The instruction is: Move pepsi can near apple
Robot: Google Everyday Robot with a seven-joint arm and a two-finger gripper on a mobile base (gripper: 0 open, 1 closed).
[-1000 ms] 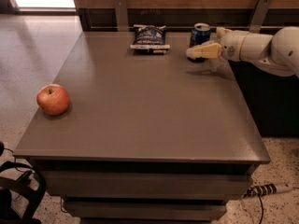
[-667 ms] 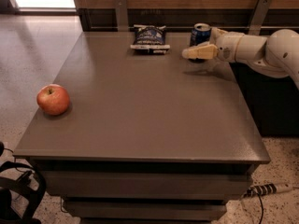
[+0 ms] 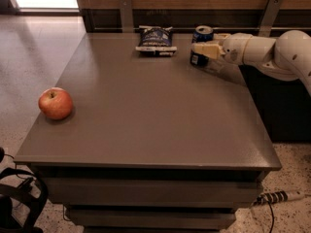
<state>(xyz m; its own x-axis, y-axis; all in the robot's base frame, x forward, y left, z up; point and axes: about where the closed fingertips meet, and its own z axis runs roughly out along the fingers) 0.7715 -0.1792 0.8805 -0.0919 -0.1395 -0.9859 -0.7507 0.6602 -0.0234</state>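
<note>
A grey table stood seen from above. The can stood upright at the far right edge, just beside a bag. The white arm reached in from the right, with the gripper at the can, partly across its front; whether it had closed on the can could not be told. The apple lay well apart, near the front left edge. The step seemed to be the grasp. Next would come a firm hold, a lift, and a long carry across to the apple.

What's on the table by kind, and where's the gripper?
Drink cans: 1, the pepsi can
Fruit: 1, the apple
Snack bags: 1, the dark blue snack bag
Total: 3
The gripper is at the pepsi can, far right of the table.
</note>
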